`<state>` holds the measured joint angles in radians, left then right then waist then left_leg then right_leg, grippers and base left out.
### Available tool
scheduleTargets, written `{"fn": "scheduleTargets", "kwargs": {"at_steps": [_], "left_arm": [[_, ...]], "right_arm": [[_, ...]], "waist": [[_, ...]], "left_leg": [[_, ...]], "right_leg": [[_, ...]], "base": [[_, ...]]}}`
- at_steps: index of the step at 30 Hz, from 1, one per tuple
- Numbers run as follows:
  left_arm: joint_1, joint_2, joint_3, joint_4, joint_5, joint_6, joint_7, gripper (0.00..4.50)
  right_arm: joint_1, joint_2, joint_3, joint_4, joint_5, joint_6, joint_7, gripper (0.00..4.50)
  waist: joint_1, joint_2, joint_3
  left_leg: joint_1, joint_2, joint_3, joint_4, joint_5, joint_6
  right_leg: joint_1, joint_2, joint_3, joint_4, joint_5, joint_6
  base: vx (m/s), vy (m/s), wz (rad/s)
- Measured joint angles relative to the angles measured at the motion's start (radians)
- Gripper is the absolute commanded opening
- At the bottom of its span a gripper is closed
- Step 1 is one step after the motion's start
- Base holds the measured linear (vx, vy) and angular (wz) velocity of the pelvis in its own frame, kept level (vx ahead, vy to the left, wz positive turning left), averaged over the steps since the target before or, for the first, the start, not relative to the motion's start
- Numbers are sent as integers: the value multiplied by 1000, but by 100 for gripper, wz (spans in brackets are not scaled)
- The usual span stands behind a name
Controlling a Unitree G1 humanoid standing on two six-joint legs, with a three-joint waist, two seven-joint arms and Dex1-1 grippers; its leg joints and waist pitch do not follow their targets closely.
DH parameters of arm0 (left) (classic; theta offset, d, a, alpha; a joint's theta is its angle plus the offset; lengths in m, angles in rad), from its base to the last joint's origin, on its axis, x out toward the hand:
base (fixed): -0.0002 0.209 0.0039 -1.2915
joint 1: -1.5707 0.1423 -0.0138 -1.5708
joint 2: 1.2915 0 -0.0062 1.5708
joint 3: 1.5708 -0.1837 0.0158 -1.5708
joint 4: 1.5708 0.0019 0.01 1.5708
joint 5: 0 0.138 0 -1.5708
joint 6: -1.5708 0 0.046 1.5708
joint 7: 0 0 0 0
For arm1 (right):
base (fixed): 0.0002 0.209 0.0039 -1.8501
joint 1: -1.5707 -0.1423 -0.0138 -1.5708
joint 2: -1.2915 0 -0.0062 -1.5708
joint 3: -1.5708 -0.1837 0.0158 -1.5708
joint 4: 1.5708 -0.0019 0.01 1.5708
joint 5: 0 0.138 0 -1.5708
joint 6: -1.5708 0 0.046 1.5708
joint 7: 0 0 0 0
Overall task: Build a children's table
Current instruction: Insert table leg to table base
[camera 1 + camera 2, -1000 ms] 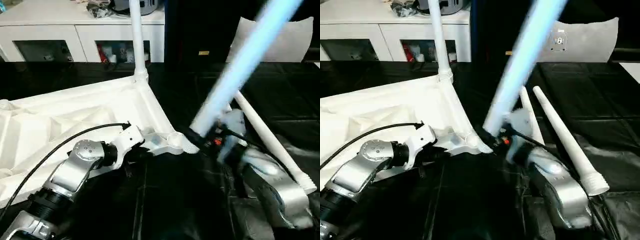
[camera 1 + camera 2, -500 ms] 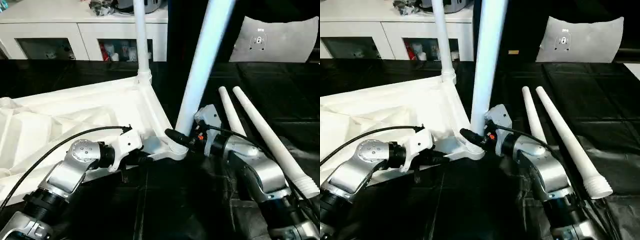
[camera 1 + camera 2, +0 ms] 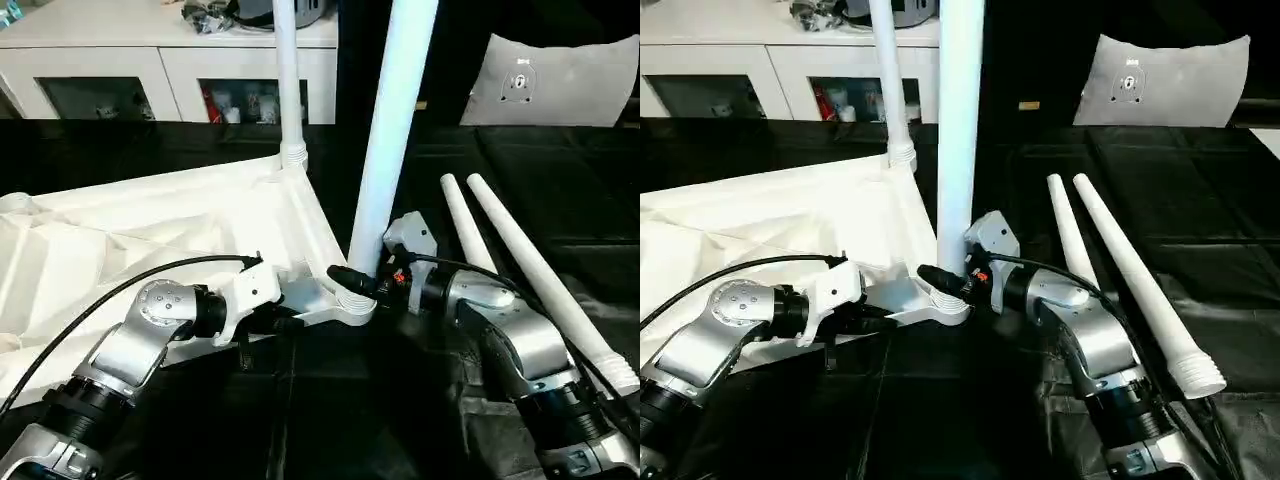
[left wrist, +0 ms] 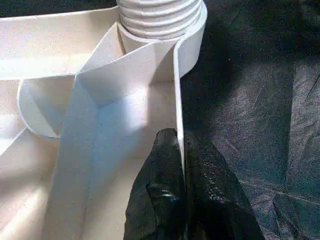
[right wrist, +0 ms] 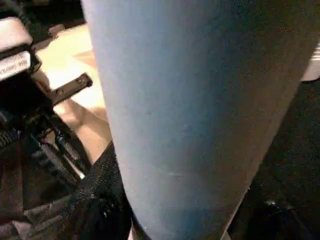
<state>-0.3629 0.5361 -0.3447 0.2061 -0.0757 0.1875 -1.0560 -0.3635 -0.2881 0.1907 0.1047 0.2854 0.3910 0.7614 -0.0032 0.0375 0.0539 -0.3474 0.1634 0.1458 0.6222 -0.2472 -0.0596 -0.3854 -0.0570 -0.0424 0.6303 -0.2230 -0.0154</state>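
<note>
Reaching in low, the right gripper (image 3: pixel 362 283) is clasping the upright leg (image 3: pixel 388 150) at the corner socket (image 3: pixel 350 306); the left gripper (image 4: pixel 181 150) is pinching the tabletop's rim (image 4: pixel 178 95).

The work surface is covered by a black sheet (image 3: pixel 1200 200), wrinkled and glossy. On it the white table top (image 3: pixel 150 230) lies upside down, ribs facing up, taking up the robot's left side of the sheet. To the right of the table top, well apart from its edge, two loose white legs (image 3: pixel 1120 270) lie side by side on the sheet, close at their far tips and spreading apart toward the robot. Their narrow tips point away from the robot, and one flared collar lies nearest the sheet's near edge.
</note>
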Motion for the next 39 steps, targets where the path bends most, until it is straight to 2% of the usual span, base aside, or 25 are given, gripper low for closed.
{"fn": "scheduleTargets", "kwargs": {"at_steps": [3, 9, 13, 17, 25, 30, 34, 35, 39], "left_arm": [[0, -3, 1, 7, 2, -10, 0, 0], [0, -8, 1, 15, 7, -21, -9, 0], [0, -8, 0, 28, 8, -32, -12, 0], [0, -9, 0, 43, 13, -44, -14, 0], [-1, -6, -1, 43, 18, -47, -34, 0], [-1, 6, 1, 43, 11, -57, -78, 0], [-18, 7, 2, 45, 2, -48, -115, 0], [-28, 7, 2, 49, -4, -45, -127, 0], [-56, 7, 2, 80, -9, -48, -163, 0]], "right_arm": [[28, 35, -51, 40, 60, -3, -10, 192], [87, 48, -75, 24, 87, -43, -11, 192], [89, 15, -19, 22, 17, -116, 2, 192], [40, -40, 83, 32, -99, -191, 28, 192], [-1, -70, 104, 59, -117, -198, 118, 191], [8, -84, 100, 54, -79, -191, 178, 191], [21, -87, 83, 38, -44, -171, 203, 191], [28, -89, 80, 23, -42, -169, 204, 191], [55, -93, 77, -21, -39, -169, 205, 191]], "waist": [[0, 2, -1], [7, 5, -3], [7, 7, -6], [4, 5, -9], [4, -4, -14], [5, -8, -10], [7, -14, 2], [7, -15, 9], [10, -13, 13]], "left_leg": [[0, 0, 1, 0, 0, 0], [0, 1, 1, 0, 1, -1], [1, 1, 2, 0, 1, -1], [6, 2, 2, 0, -1, -6], [7, 3, 4, -2, -1, -6], [7, 3, 4, -5, -1, -6], [7, 3, 6, -8, -1, -6], [7, 3, 6, -9, -1, -6], [8, 3, 9, -20, -1, -7]], "right_leg": [[0, 0, 0, 0, 0, 0], [0, 0, -1, 0, 0, 0], [1, 0, -1, 0, 0, 0], [4, 0, -1, 0, 0, -1], [4, 0, 0, 0, 0, -1], [4, 0, 0, -2, -1, -1], [4, 0, 1, -5, -1, -1], [4, 0, 1, -6, -1, -1], [5, 0, 1, -16, 0, -1]], "base": [[0, 0, 0], [0, 0, 0], [0, 0, 0], [0, 0, 0], [0, 0, 0], [0, 0, 0], [0, 0, 0], [0, 0, 0], [0, 0, 0]]}}
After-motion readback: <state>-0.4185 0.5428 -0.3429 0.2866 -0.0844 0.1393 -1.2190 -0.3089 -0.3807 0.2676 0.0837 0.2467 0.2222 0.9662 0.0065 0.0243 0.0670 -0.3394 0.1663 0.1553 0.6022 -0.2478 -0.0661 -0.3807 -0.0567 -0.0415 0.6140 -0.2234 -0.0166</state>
